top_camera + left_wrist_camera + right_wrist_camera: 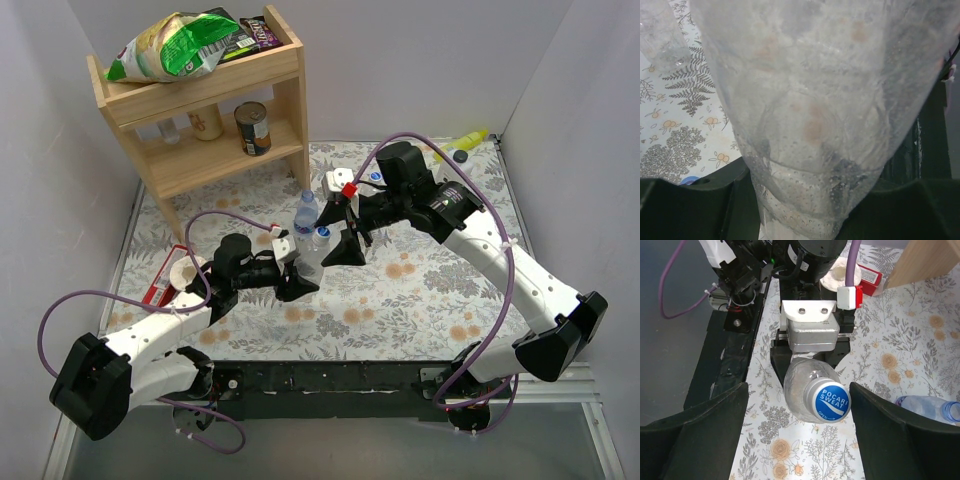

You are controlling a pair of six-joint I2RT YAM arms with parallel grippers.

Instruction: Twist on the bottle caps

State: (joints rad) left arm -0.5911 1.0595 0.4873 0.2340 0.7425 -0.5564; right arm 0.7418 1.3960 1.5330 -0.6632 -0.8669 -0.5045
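In front of the wooden rack (200,100), on the side toward the arm bases, the left pincer (296,278) is clamped on the body of a clear bottle (314,262), holding it tilted above the floral tabletop (420,290) so that its neck faces the other arm. A blue cap (829,401) printed with a drinks brand sits on that neck; whether it is threaded tight cannot be told. The right pincer (800,435) hovers with its fingers (705,435) wide apart, one on each side of the cap and touching neither it nor the bottle. That stance looks set for closing on the cap and twisting while the left arm braces the bottle against turning. A second clear bottle (306,213), blue-capped too, stands upright between the rack and the held one, close beside it, probably parked clear of the work. The chief risk, by the look of it, is the thin wall buckling or slipping in the left arm's grip once the twist comes on
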